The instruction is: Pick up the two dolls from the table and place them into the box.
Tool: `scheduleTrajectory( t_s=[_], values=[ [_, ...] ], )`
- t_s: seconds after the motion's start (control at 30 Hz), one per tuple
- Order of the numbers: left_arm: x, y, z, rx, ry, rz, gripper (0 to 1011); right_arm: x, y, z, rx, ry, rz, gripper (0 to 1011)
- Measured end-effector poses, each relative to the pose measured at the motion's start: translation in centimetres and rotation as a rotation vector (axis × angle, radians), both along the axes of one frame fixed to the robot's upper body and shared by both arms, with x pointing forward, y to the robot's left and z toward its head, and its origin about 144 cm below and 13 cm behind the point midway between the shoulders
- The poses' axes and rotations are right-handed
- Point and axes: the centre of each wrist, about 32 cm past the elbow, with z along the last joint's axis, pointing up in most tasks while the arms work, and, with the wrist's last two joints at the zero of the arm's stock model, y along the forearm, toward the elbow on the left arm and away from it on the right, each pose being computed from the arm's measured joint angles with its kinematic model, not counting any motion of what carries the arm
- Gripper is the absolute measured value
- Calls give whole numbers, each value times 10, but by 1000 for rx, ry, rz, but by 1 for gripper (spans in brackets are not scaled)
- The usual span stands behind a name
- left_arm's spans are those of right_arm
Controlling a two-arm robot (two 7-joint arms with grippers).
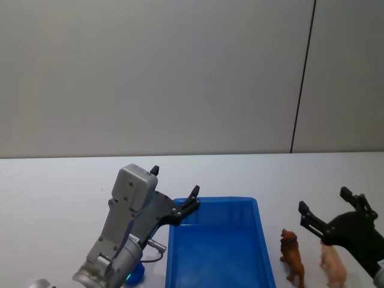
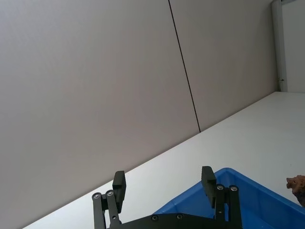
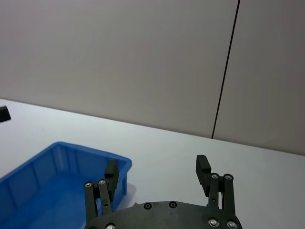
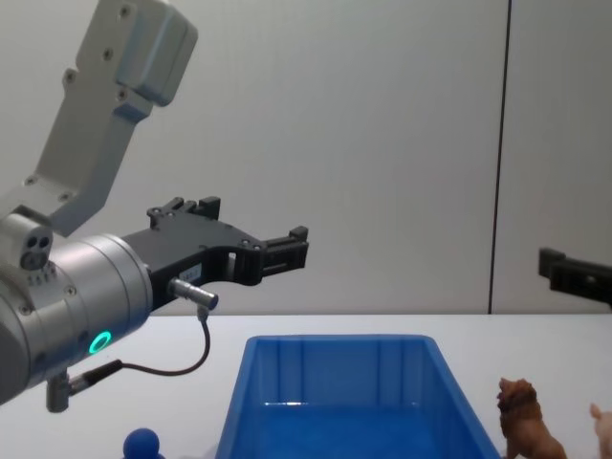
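The bright-blue box [image 1: 213,201] sits open on the white table in front of me; it also shows at box [image 4: 335,368], box [image 2: 252,191] and box [image 3: 62,157]. A brown lion doll [image 1: 293,255] stands upright just right of the box, seen too as lion doll [image 4: 524,426] and lion doll [image 2: 296,183]. A dark-blue doll with a ball top [image 4: 142,443] stands left of the box, mostly hidden behind my left arm as blue doll [image 1: 137,273]. My left gripper [image 1: 175,182] hangs open and empty in the air above the box's far left corner. My right gripper [image 1: 324,201] is open, raised beyond the lion.
A pale pinkish-tan animal figurine [image 1: 333,267] stands right of the lion, beneath my right arm, and shows at the edge as figurine [image 4: 602,421]. A plain grey wall with a dark vertical seam rises behind the white table.
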Motion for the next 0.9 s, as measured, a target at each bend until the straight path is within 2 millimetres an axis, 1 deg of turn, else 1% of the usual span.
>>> scheduleTrajectory(
  t_s=[0.53, 0.9],
  values=[
    [0, 0, 0, 0, 0, 0, 1001, -14, -28, -17, -118, 110, -34, 1001],
    [0, 0, 0, 0, 0, 0, 1001, -19, -38, -33, -160, 197, -52, 1001]
  ],
)
